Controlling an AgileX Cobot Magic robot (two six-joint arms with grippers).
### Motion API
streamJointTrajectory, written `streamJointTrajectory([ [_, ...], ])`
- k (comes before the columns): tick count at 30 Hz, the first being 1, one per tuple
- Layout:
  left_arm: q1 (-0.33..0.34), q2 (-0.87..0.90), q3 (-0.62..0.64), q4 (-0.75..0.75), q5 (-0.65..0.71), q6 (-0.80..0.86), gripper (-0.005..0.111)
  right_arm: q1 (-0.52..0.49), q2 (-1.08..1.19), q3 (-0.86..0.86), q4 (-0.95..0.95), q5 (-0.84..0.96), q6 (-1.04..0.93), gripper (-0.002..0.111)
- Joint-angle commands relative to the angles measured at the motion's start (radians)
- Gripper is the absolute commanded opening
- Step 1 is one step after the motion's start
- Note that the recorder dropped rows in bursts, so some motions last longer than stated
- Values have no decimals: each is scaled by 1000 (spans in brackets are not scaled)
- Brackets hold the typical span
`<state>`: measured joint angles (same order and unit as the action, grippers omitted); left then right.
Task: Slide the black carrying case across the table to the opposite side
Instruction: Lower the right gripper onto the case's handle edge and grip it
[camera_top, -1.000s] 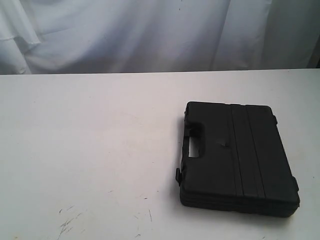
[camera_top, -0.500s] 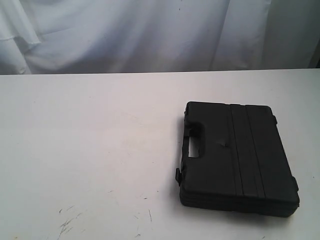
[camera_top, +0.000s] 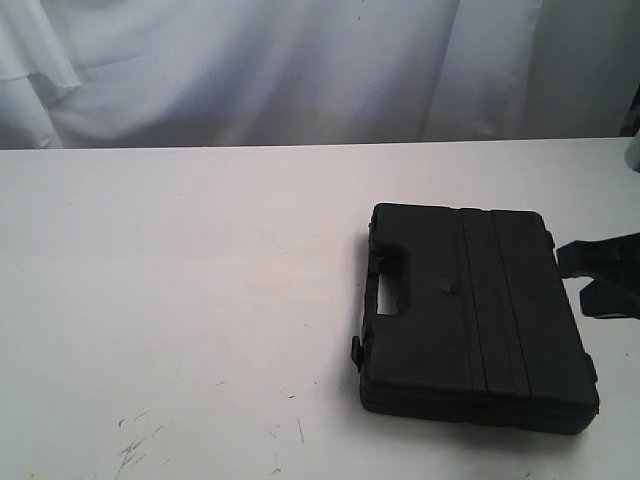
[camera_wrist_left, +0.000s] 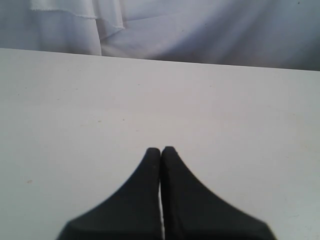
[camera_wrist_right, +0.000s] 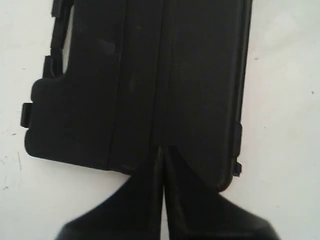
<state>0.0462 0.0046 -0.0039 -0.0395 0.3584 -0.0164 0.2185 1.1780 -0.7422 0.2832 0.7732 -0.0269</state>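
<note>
The black case (camera_top: 470, 310) lies flat on the right half of the white table (camera_top: 180, 280), its cut-out handle (camera_top: 388, 290) facing left. My right gripper (camera_top: 565, 252) reaches in from the right edge, with its tips at the case's right side. In the right wrist view that gripper (camera_wrist_right: 162, 148) is shut and empty, its tips over the ribbed lid of the case (camera_wrist_right: 150, 75) near one edge. Whether it touches the lid I cannot tell. My left gripper (camera_wrist_left: 161, 149) is shut over bare table (camera_wrist_left: 225, 110), with the case out of its view.
A white cloth backdrop (camera_top: 300, 70) hangs behind the table's far edge. Faint dark scratch marks (camera_top: 135, 445) lie at the front left. Bare tabletop stretches left of the case.
My right gripper has come into the exterior view from the right edge, beside the case. The case has not moved.
</note>
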Motion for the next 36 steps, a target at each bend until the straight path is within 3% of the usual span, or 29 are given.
streamJointTrajectory([
  [1, 0, -5, 4, 0, -15, -4, 0, 3, 25, -51, 121, -19, -88, 0],
  [8, 0, -5, 4, 0, -15, -4, 0, 99, 153, -185, 117, -10, -31, 0],
  [17, 0, -5, 4, 0, -15, -4, 0, 271, 416, -463, -75, 69, 231, 0],
  [27, 0, -5, 4, 0, -15, -4, 0, 386, 703, -688, -161, 140, 414, 0],
  [34, 0, -5, 4, 0, -15, -4, 0, 468, 857, -774, -277, 140, 563, 32],
  [36, 0, -5, 4, 0, -15, -4, 0, 468, 876, -779, -294, 137, 626, 35],
])
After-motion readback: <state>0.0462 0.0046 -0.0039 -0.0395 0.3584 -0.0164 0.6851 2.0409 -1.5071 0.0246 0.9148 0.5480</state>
